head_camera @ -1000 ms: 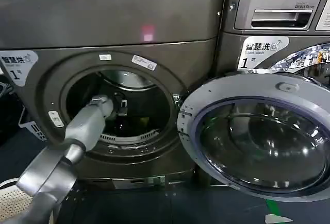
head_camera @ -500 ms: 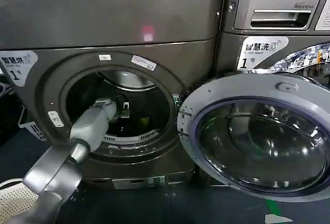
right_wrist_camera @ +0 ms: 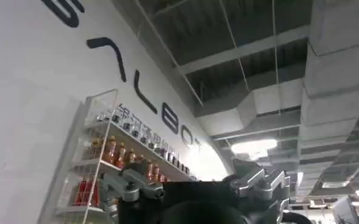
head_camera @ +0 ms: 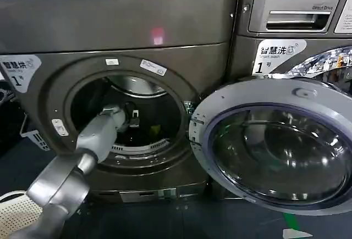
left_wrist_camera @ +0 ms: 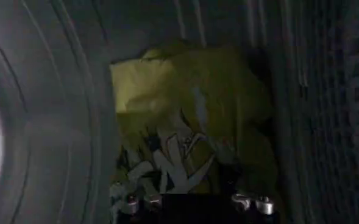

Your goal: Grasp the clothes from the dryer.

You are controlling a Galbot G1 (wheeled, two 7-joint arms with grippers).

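The dryer (head_camera: 121,24) is the dark grey-brown machine on the left, with its round door (head_camera: 275,151) swung open to the right. My left arm reaches through the porthole, and my left gripper (head_camera: 132,119) is inside the steel drum. A patch of the yellow-green clothes (head_camera: 155,131) shows just right of it and a little lower. In the left wrist view the clothes (left_wrist_camera: 191,109) lie crumpled on the drum wall, yellow-green with a white print, directly ahead of the gripper and close to it. My right gripper (right_wrist_camera: 197,201) is parked, pointing up at the ceiling.
The silver LG machine (head_camera: 297,14) with its drawer panel stands to the right, behind the open door. A white mesh basket (head_camera: 16,211) sits on the floor at the lower left, beside my left arm. A shelf of bottles (right_wrist_camera: 106,152) lines a white wall.
My left arm has shifted slightly rightward, and the gripper sits a little lower in the drum. The door and the clothes have not moved.
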